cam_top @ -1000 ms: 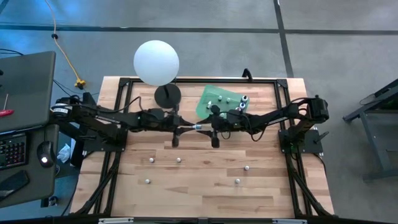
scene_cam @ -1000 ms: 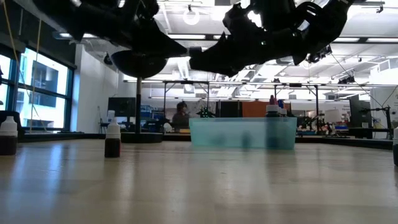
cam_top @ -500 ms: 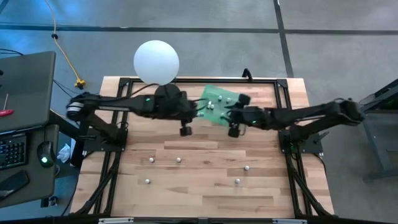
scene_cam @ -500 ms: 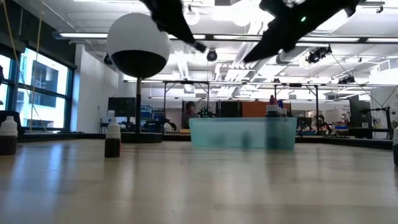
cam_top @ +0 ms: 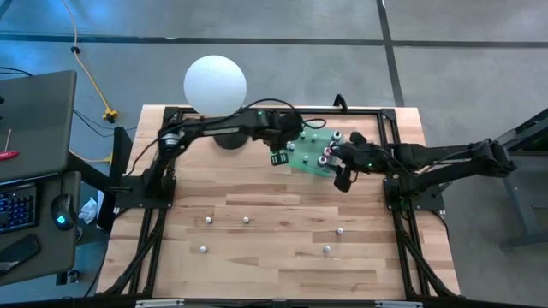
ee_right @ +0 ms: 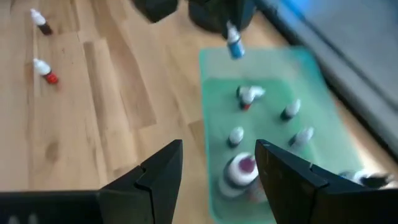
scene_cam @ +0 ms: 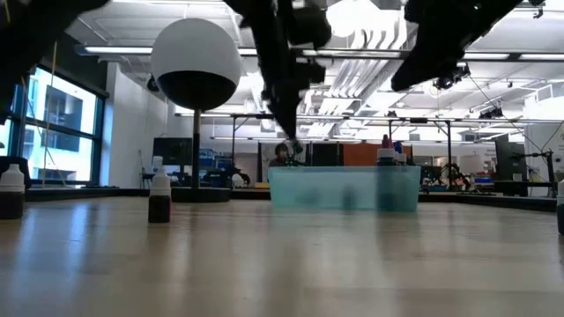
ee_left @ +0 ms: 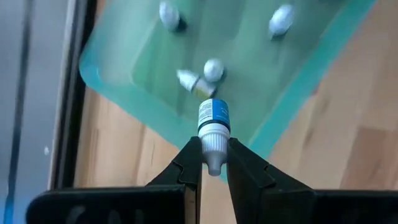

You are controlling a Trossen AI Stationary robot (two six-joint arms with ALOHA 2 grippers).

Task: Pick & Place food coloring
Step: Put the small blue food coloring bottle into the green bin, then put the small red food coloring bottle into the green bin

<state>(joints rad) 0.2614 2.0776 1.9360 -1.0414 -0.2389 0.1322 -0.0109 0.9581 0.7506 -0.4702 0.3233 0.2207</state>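
My left gripper (cam_top: 278, 157) (ee_left: 214, 163) is shut on a small food coloring bottle with a blue label (ee_left: 214, 116) (ee_right: 236, 45). It hovers over the left edge of the green tray (cam_top: 301, 157) (ee_left: 143, 68). A few white-capped bottles stand in the tray (ee_left: 281, 18) and one lies on its side (ee_left: 189, 79). My right gripper (cam_top: 342, 177) (ee_right: 217, 167) is open and holds nothing. It hangs above the tray's right part, over a purple-topped bottle (ee_right: 242, 167). Several more bottles stand on their bases on the wood (cam_top: 246, 220) (scene_cam: 159, 195). My left gripper pinches the bottle's white cap (ee_left: 213, 142) between its two fingers, coming from above and pointing down. The blue-labelled body (ee_left: 214, 116) hangs below the fingertips, cap up. The bottle is lifted clear, over the tray's edge.
A big white globe lamp (cam_top: 215, 84) stands on a dark round base (cam_top: 224, 137) just left of the tray, close behind my left arm. Loose bottles dot the near half of the table (cam_top: 208, 220) (cam_top: 340, 229) (cam_top: 326, 249). Bare wood lies between them and the tray.
A second ago both grippers were close together over the middle of the table. They have parted. My left gripper has swung toward the far edge and right, to the tray, carrying the bottle. My right gripper has drawn back toward the right, over the tray's right part.
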